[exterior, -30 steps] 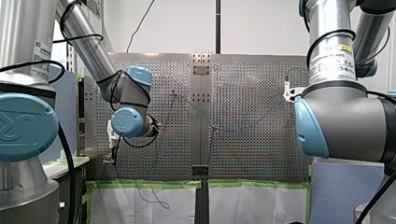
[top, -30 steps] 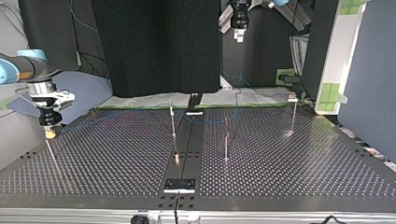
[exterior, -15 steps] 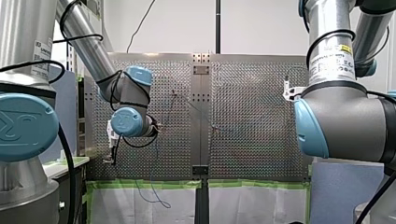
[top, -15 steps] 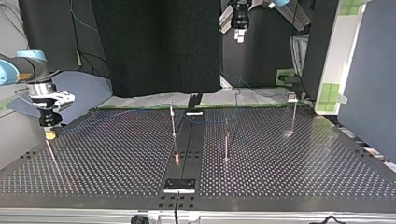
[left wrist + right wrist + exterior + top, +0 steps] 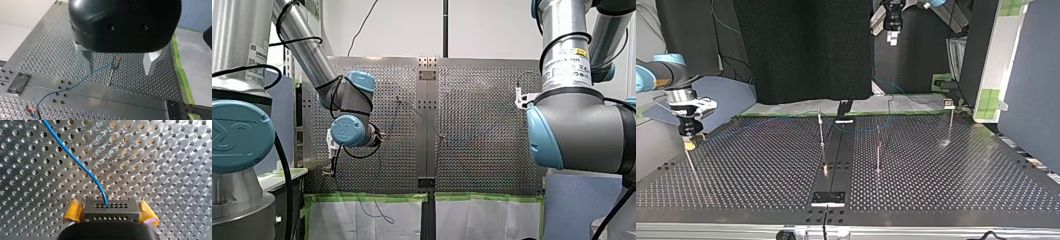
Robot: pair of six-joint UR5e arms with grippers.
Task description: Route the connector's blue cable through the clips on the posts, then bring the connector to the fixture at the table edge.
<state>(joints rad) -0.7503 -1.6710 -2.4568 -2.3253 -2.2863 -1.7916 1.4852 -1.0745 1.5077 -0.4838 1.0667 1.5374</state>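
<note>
In the top view, a small plate (image 5: pixel 828 198) sits at the table's (image 5: pixel 961 200) near edge; whether it is the fixture I cannot tell. Further in, by the edge at that view's left, my right gripper (image 5: pixel 689 143) has its yellow pads (image 5: pixel 73 211) closed on the connector (image 5: pixel 111 210), low over the table. From it the blue cable (image 5: pixel 75 161) runs toward the middle posts (image 5: pixel 821 135). The left wrist view shows it passing two clips (image 5: pixel 116 60), so routing looks largely done. The far-corner post (image 5: pixel 950 120) I cannot judge. Farthest, my left gripper (image 5: pixel 892 37) hangs high, fingers spread, empty. Delivering the connector is not yet done.
</note>
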